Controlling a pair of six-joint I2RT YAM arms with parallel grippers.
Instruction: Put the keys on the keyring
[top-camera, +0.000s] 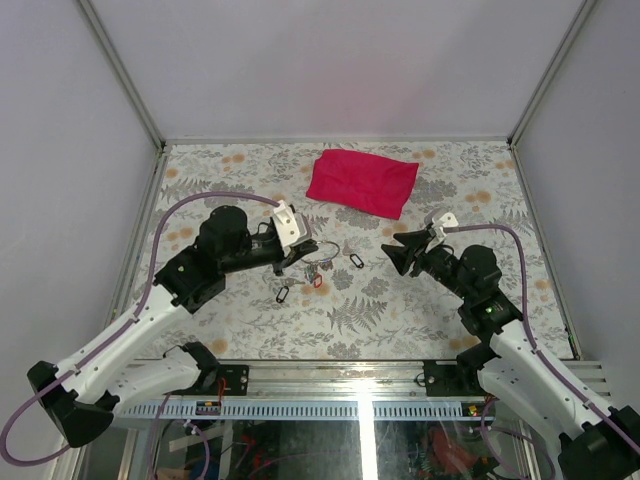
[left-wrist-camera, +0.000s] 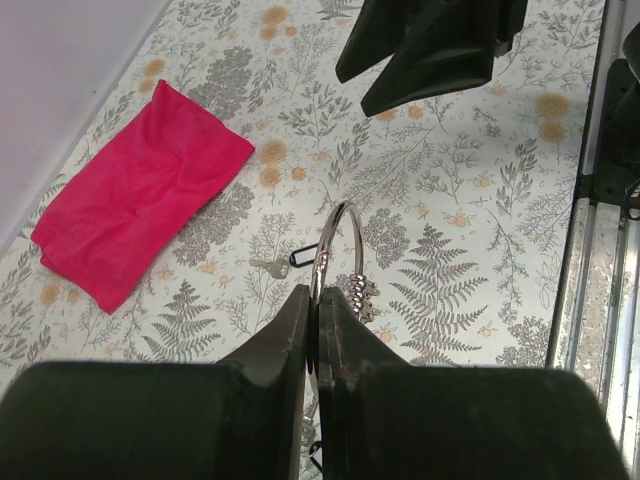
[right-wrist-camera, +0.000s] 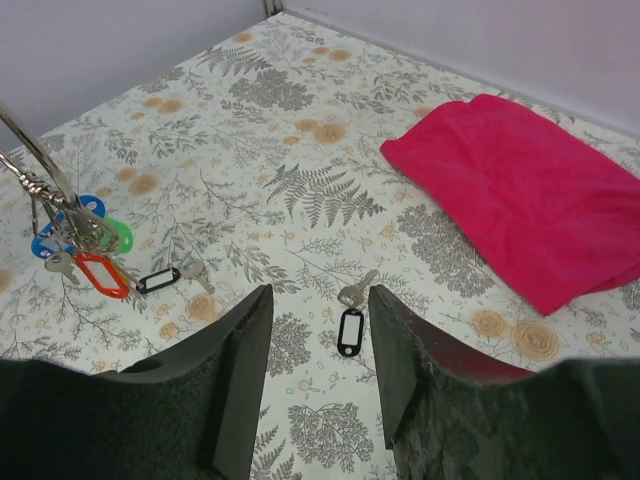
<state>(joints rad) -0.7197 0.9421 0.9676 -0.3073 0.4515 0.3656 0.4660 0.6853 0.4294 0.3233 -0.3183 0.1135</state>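
Observation:
My left gripper (top-camera: 297, 256) is shut on the thin silver keyring (left-wrist-camera: 340, 245) and holds it upright over the table; the ring also shows in the top view (top-camera: 320, 250). Keys with blue, green and red tags (right-wrist-camera: 85, 245) hang in a bunch from the ring. A loose key with a black tag (right-wrist-camera: 350, 322) lies on the table just ahead of my open, empty right gripper (right-wrist-camera: 318, 295); it also shows in the top view (top-camera: 356, 259). Another black-tagged key (right-wrist-camera: 165, 278) lies below the ring, near the left gripper (top-camera: 282, 294).
A red cloth (top-camera: 362, 182) lies at the back middle of the flowered table top (top-camera: 400, 310). White walls and a metal frame close in the table. A metal rail (top-camera: 350, 380) runs along the near edge.

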